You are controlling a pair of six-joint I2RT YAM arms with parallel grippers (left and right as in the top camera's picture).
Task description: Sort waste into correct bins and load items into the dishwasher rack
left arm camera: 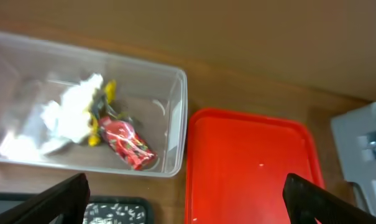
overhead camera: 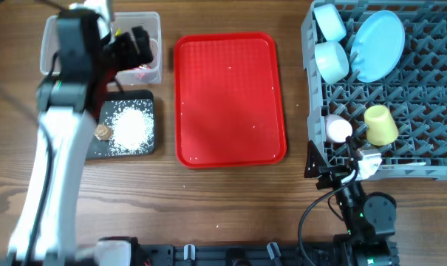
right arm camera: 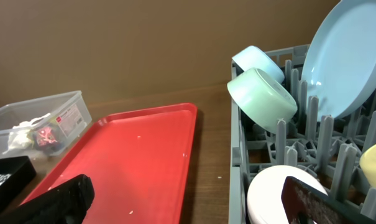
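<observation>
Left wrist view: my left gripper (left arm camera: pixel 184 202) hangs wide open, empty; beyond it the red wrapper (left arm camera: pixel 127 144) lies in the clear tub (left arm camera: pixel 177 121), long axis slanting toward the red tray (left arm camera: pixel 250 168). My right gripper (right arm camera: pixel 184 205), equally wide and empty, faces the rack (right arm camera: pixel 237 158).

I saw the flat red tray (overhead camera: pixel 230 100) lying on the brown wood-grain table (overhead camera: pixel 230 207), about midway across, long sides front to back.

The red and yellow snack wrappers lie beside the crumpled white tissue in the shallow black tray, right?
No. The red and yellow snack wrappers lie beside the crumpled white tissue in the clear plastic tub; the left wrist view shows it.
</observation>
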